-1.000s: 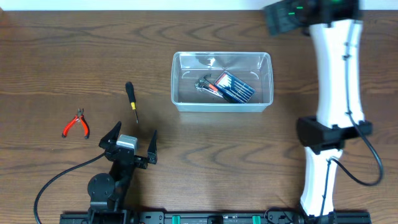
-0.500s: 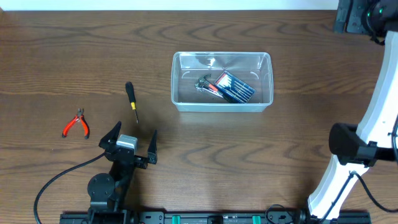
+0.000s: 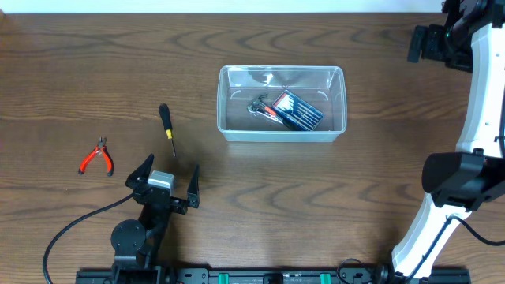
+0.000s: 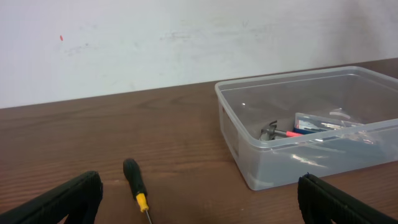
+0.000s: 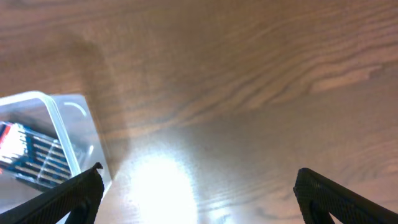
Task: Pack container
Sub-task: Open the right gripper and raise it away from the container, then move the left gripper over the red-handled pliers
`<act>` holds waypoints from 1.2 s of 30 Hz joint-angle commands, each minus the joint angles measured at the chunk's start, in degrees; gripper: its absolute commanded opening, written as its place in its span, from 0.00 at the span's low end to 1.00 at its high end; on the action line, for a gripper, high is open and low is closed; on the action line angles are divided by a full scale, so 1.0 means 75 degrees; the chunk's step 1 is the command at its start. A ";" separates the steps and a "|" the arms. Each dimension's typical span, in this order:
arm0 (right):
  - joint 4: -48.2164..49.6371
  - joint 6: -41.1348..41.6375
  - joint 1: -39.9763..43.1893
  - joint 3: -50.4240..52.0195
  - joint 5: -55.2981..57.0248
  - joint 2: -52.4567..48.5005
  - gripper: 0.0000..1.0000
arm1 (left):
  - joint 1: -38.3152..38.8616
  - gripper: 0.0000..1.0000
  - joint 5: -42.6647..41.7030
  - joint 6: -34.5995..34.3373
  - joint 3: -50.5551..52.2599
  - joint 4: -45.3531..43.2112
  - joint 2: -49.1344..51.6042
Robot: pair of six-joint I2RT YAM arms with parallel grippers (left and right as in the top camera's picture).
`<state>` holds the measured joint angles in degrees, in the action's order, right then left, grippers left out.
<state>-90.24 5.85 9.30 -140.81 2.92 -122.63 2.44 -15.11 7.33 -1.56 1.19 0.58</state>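
Observation:
The container (image 3: 222, 118) is a clear plastic bin at the table's middle; it also shows in the left wrist view (image 4: 249, 155) and the right wrist view (image 5: 62, 124). Inside lie a small hammer (image 3: 259, 106) and a blue-and-red bit case (image 3: 298, 110). A black-handled screwdriver (image 3: 166, 122) lies left of the bin, just ahead of my left gripper (image 3: 170, 167), which rests open and empty near the front edge. In its own view the screwdriver (image 4: 135, 180) lies between the left gripper's (image 4: 199, 202) spread fingers. My right gripper (image 3: 426, 44) hangs open and empty, high at the back right (image 5: 199, 199).
Red-handled pliers (image 3: 97, 156) lie at the far left of the wooden table (image 3: 316, 205). The right arm's white links (image 3: 473, 142) stand along the right edge. A white wall (image 4: 186, 37) runs behind the table.
The right arm has swung from above the bin's back right out to the far right edge, gripper still open. The left arm and all the tools have stayed put.

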 commanded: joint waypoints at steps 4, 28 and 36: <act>0.0557 0.0344 0.0242 0.0131 -0.0195 0.0006 0.99 | -0.0029 0.98 -0.0181 -0.0070 0.0178 0.0195 -0.0047; 0.1635 0.1186 0.0606 0.3104 -0.0195 -0.0038 0.99 | -0.0032 0.98 -0.0178 -0.0565 0.0178 0.0172 -0.0047; 0.1638 0.1186 0.0606 0.3104 -0.0195 -0.0038 0.99 | -0.0032 0.98 -0.0157 -0.2022 -0.0070 0.0178 -0.0038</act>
<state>-78.13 13.67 13.87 -117.58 1.63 -122.87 2.44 -15.11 -2.81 -1.58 1.17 0.58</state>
